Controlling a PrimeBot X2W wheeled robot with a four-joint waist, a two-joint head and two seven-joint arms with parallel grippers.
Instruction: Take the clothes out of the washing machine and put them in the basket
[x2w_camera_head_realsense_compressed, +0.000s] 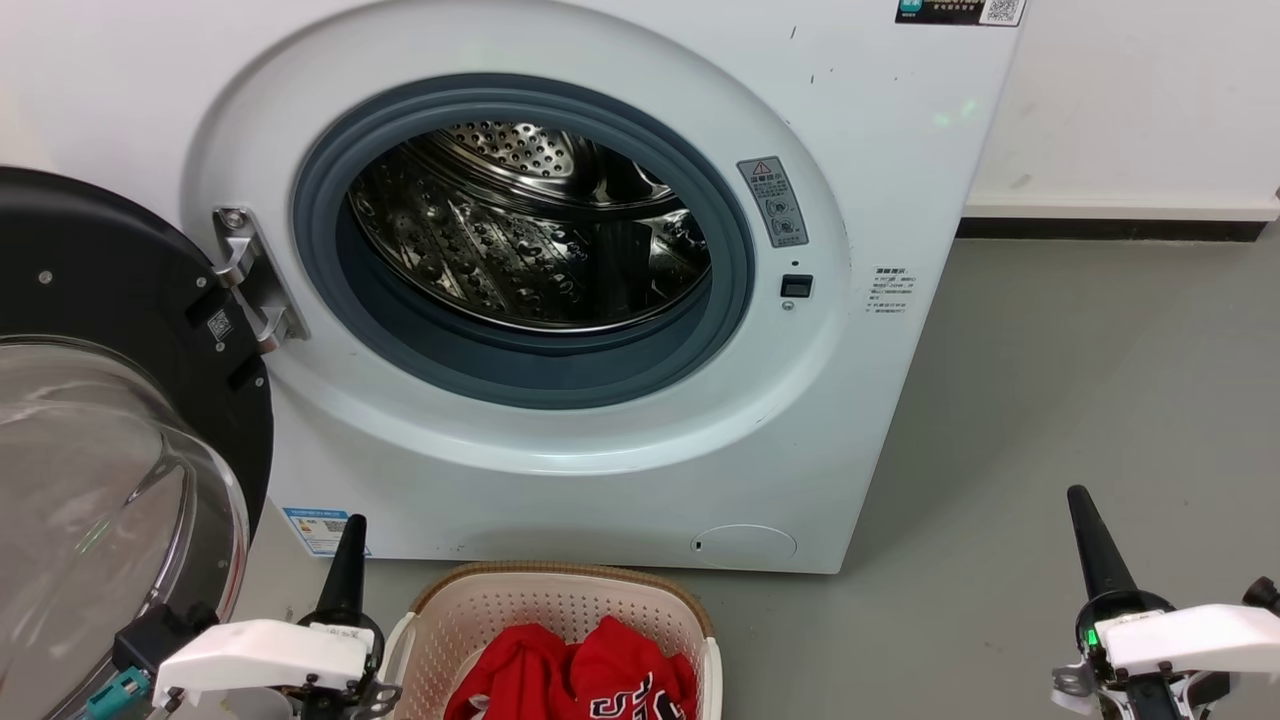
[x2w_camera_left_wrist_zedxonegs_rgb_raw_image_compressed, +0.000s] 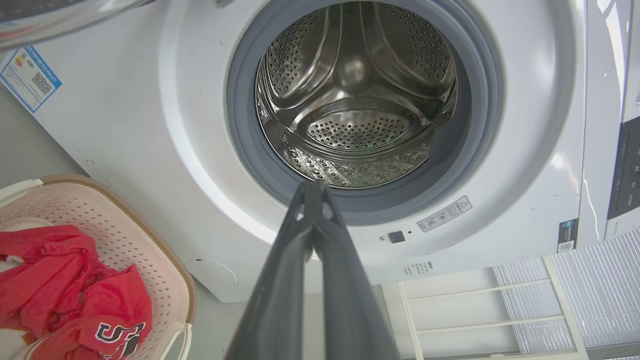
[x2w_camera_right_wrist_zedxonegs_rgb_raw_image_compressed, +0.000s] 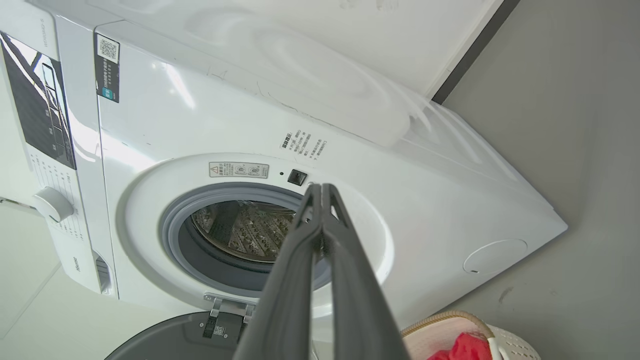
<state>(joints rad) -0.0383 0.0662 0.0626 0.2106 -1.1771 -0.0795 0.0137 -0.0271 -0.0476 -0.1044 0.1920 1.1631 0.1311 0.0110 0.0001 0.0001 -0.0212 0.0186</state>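
The white washing machine (x2w_camera_head_realsense_compressed: 560, 460) stands with its round door (x2w_camera_head_realsense_compressed: 110, 400) swung open to the left; its steel drum (x2w_camera_head_realsense_compressed: 530, 220) holds no fabric that I can see. On the floor in front sits the cream basket (x2w_camera_head_realsense_compressed: 560, 600) with the red clothes (x2w_camera_head_realsense_compressed: 575, 675) heaped inside, one showing white-and-black lettering (x2w_camera_left_wrist_zedxonegs_rgb_raw_image_compressed: 117, 335). My left gripper (x2w_camera_head_realsense_compressed: 345, 545) is shut, left of the basket, holding nothing. Far right over the floor, my right gripper (x2w_camera_head_realsense_compressed: 1085, 520) is shut and holds nothing. The drum (x2w_camera_left_wrist_zedxonegs_rgb_raw_image_compressed: 355, 100) also looks bare in the left wrist view.
Grey floor (x2w_camera_head_realsense_compressed: 1050, 400) stretches right of the machine to a white wall with a dark skirting (x2w_camera_head_realsense_compressed: 1110, 228). The open door's glass bowl (x2w_camera_head_realsense_compressed: 90, 500) bulges out close beside my left arm. A white shelf frame (x2w_camera_left_wrist_zedxonegs_rgb_raw_image_compressed: 480, 310) shows in the left wrist view.
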